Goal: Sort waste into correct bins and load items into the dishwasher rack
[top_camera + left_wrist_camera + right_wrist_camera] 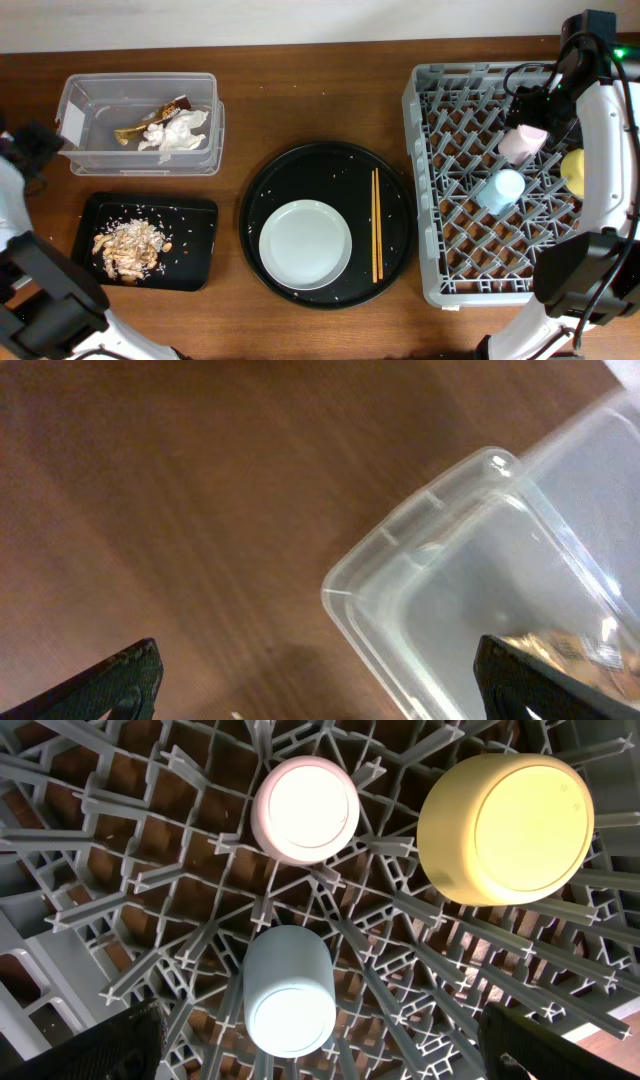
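The right end effector (335, 1052), spread wide and empty, hovers over the dishwasher rack (120, 840) with pink cup (305, 808), blue cup (290, 992) and yellow bowl (505, 828) directly beneath, while plate (305, 243) and chopsticks (376, 224) lie well apart to its left, the thin sticks likely to slip through the grid.

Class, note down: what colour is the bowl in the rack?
Yellow; the bowl shows best in the right wrist view.

Pink cup (305, 808), blue cup (289, 990), yellow bowl (506, 828), grey rack (440, 80).
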Robot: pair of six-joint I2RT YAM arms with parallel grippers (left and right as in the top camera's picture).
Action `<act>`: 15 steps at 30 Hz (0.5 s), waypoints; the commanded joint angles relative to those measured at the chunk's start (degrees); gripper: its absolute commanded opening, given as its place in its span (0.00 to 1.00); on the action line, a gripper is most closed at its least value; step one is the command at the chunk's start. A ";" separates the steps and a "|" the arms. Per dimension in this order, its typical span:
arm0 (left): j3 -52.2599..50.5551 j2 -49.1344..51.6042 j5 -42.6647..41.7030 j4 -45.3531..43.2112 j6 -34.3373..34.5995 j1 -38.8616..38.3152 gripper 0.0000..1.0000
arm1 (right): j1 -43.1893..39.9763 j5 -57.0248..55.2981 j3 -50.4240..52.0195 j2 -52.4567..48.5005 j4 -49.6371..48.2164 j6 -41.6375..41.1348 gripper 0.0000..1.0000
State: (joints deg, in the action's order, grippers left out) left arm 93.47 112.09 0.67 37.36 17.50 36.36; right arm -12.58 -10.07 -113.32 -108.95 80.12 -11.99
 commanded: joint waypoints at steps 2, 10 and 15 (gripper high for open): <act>0.11 -1.60 -0.85 0.28 4.98 5.01 0.99 | -0.20 -0.72 -0.04 -0.17 -0.04 -0.52 0.99; 0.11 -1.60 -0.85 0.31 4.98 7.48 0.99 | -0.20 -0.72 -0.04 -0.17 -0.04 -0.52 0.98; 0.11 -1.60 -0.85 0.48 4.98 7.48 0.99 | -0.15 30.08 -0.04 -0.17 -1.29 -2.05 0.98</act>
State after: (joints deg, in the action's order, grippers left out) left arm 93.47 112.09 0.25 37.87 22.13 43.68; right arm -12.62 -2.70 -113.30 -108.95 76.27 -12.34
